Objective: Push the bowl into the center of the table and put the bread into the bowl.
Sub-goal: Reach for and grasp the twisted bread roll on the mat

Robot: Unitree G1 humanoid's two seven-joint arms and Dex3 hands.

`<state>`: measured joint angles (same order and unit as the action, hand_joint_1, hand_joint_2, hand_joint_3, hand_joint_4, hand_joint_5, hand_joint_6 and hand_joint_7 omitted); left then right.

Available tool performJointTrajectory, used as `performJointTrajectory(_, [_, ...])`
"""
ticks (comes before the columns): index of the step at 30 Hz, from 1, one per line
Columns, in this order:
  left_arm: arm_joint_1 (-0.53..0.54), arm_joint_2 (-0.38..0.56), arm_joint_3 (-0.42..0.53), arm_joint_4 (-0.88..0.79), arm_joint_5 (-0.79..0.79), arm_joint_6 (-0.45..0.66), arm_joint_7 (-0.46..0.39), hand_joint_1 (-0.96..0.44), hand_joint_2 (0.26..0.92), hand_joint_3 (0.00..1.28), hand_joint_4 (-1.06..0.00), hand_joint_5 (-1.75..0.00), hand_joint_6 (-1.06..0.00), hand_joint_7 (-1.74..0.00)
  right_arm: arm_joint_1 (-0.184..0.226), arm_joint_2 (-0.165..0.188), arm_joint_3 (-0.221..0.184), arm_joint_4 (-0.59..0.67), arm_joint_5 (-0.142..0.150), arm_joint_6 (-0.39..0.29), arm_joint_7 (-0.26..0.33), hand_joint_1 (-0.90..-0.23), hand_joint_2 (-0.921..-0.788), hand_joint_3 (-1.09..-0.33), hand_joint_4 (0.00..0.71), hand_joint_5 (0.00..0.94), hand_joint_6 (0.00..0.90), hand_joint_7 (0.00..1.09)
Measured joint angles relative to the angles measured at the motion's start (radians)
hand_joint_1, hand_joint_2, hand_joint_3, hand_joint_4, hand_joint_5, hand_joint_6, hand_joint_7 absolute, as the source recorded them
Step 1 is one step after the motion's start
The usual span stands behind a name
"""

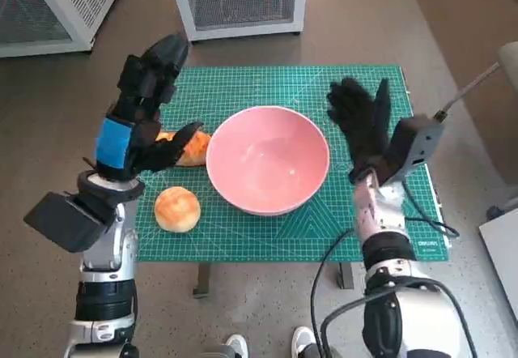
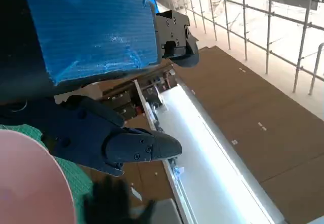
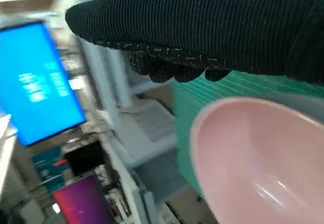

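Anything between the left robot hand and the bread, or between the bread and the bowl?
Nothing visible. The left robot hand hangs over one bread piece beside the empty bowl; the bun lies unobstructed.

Left hand [image 1: 139, 123] is raised at the left, blue-taped back facing up, black fingers spread and reaching toward the far side, thumb stretched out to the right, nothing in its grasp. Over on the right, the gloved right hand [image 1: 361, 120] stands upright on its pale forearm, fingers splayed, holding nothing.
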<state>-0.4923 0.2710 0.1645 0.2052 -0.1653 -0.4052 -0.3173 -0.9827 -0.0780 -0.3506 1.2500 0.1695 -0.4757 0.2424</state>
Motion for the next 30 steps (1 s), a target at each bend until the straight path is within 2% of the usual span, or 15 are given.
performJointTrajectory(4, [-0.011, 0.064, 0.011, 0.059, 0.055, -0.036, 0.002, -0.62, 0.921, 0.28, -0.18, -0.02, -0.02, -0.51, -0.001, -0.012, 0.008, -0.066, 0.014, -0.121, 0.097, -0.583, -0.921, -0.747, 0.178, 0.015, 0.016, 0.57])
performJointTrajectory(6, [-0.02, 0.116, 0.012, 0.089, 0.108, -0.049, 0.005, -0.63, 0.921, 0.28, -0.17, -0.02, -0.01, -0.49, -0.001, -0.015, 0.006, -0.109, 0.042, -0.164, 0.162, -0.594, -0.921, -0.733, 0.195, 0.021, 0.028, 0.58])
performJointTrajectory(11, [-0.049, 0.244, 0.007, 0.132, 0.214, -0.035, 0.005, -0.63, 0.921, 0.22, -0.11, 0.0, 0.0, -0.39, 0.017, -0.012, 0.014, -0.271, 0.136, -0.231, 0.315, -0.615, -0.921, -0.7, 0.216, 0.026, 0.033, 0.6])
performJointTrajectory(14, [-0.078, 0.296, -0.001, 0.152, 0.238, -0.007, -0.012, -0.6, 0.916, 0.13, -0.07, 0.0, -0.01, -0.33, 0.041, -0.009, 0.031, -0.382, 0.184, -0.245, 0.384, -0.613, -0.921, -0.69, 0.224, 0.027, 0.035, 0.6])
performJointTrajectory(16, [-0.101, 0.324, -0.012, 0.168, 0.247, 0.014, -0.029, -0.58, 0.89, 0.06, -0.05, 0.0, 0.0, -0.29, 0.061, -0.006, 0.043, -0.446, 0.212, -0.244, 0.423, -0.61, -0.921, -0.683, 0.232, 0.03, 0.039, 0.61])
performJointTrajectory(17, [-0.11, 0.337, -0.019, 0.171, 0.253, 0.028, -0.037, -0.57, 0.883, 0.05, -0.04, 0.0, 0.0, -0.29, 0.069, -0.004, 0.049, -0.469, 0.224, -0.243, 0.438, -0.61, -0.921, -0.681, 0.233, 0.03, 0.04, 0.61])
performJointTrajectory(21, [-0.137, 0.389, -0.068, 0.158, 0.33, 0.134, -0.063, -0.46, 0.777, 0.02, -0.01, 0.0, 0.0, -0.23, 0.098, 0.003, 0.068, -0.537, 0.262, -0.238, 0.485, -0.605, -0.921, -0.675, 0.241, 0.03, 0.034, 0.6])
performJointTrajectory(22, [-0.141, 0.398, -0.082, 0.149, 0.353, 0.167, -0.074, -0.39, 0.742, 0.01, -0.01, 0.0, 0.0, -0.21, 0.103, 0.003, 0.071, -0.547, 0.265, -0.238, 0.492, -0.604, -0.921, -0.674, 0.239, 0.028, 0.029, 0.6])
performJointTrajectory(23, [-0.144, 0.407, -0.098, 0.14, 0.37, 0.201, -0.086, -0.37, 0.729, 0.01, 0.0, 0.0, 0.0, -0.2, 0.108, 0.003, 0.075, -0.556, 0.267, -0.237, 0.496, -0.604, -0.921, -0.674, 0.238, 0.027, 0.027, 0.6])
performJointTrajectory(25, [-0.154, 0.421, -0.134, 0.121, 0.406, 0.277, -0.124, -0.23, 0.69, 0.01, 0.0, 0.0, -0.01, -0.19, 0.117, 0.003, 0.08, -0.574, 0.268, -0.235, 0.499, -0.599, -0.921, -0.674, 0.237, 0.025, 0.023, 0.6])
performJointTrajectory(30, [-0.195, 0.436, -0.225, 0.1, 0.483, 0.457, -0.226, -0.03, 0.679, 0.01, 0.0, 0.0, -0.03, -0.17, 0.135, 0.002, 0.092, -0.607, 0.267, -0.226, 0.495, -0.589, -0.921, -0.677, 0.24, 0.024, 0.021, 0.6])
